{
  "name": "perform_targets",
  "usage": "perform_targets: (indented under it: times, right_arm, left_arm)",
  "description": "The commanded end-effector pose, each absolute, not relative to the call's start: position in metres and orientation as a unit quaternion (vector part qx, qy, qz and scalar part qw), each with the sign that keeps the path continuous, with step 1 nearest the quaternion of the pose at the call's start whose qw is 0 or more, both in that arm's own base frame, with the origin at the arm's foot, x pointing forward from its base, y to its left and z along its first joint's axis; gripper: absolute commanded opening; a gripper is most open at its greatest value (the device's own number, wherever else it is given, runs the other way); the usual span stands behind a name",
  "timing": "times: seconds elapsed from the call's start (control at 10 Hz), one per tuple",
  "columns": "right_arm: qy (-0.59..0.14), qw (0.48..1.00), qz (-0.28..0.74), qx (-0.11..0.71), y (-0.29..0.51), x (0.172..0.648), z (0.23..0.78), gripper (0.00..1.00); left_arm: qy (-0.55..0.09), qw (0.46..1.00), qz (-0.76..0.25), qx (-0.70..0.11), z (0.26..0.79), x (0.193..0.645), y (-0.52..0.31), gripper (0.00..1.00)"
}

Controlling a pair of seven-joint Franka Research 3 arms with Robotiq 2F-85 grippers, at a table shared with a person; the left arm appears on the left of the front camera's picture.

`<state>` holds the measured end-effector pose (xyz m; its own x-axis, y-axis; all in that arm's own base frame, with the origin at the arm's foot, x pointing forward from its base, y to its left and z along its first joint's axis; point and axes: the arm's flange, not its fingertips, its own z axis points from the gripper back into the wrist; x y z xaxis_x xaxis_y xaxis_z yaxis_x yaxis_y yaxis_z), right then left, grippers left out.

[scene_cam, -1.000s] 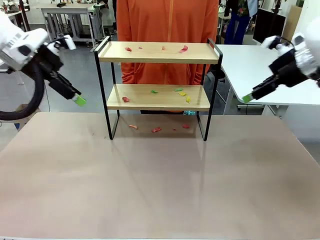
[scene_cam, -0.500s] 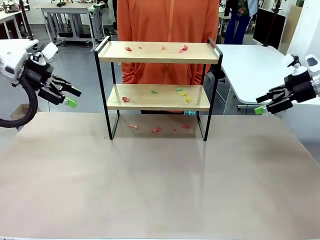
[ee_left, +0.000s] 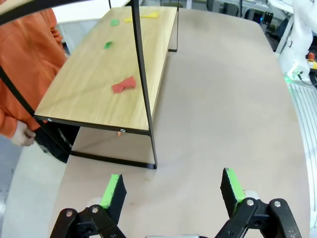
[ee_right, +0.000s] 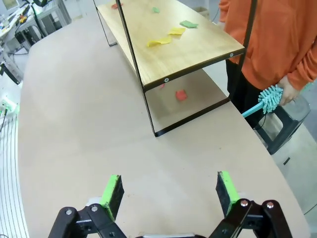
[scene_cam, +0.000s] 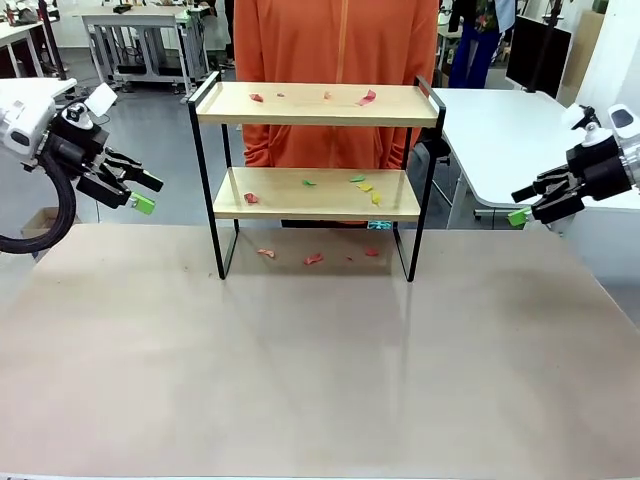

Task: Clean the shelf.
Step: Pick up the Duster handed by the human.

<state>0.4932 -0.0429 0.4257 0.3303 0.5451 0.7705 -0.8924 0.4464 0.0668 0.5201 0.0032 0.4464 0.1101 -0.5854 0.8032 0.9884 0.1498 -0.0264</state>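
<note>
The two-tier shelf stood on the surface between the left end effector and the right end effector, each well clear of it, jaws spread, empty.

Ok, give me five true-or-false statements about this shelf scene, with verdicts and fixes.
1. The left tool and the right tool are both open and empty. True.
2. The shelf has a clean top board. False: scraps lie on it.
3. Red bits lie on the table under the shelf. True.
4. The teal brush is in the right tool. False: the person's hand holds the brush.
5. The left tool touches the shelf. False: it hangs clear beside it.
</note>
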Motion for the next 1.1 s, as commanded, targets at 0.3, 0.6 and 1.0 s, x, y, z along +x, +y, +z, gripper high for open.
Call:
perform_targets:
  times: [0.3,0.6,1.0]
  right_arm:
    - [-0.394,0.712,0.449,0.369,-0.120,0.549,0.405,1.00]
    - [-0.448,0.672,0.456,0.375,-0.157,0.573,0.384,1.00]
    - [-0.490,0.636,0.467,0.369,-0.176,0.595,0.367,1.00]
  left_arm:
    - [-0.426,0.625,-0.513,-0.405,0.428,0.571,0.081,1.00]
    - [-0.495,0.551,-0.514,-0.432,0.394,0.588,0.115,1.00]
    - [-0.556,0.480,-0.521,-0.435,0.352,0.592,0.131,1.00]
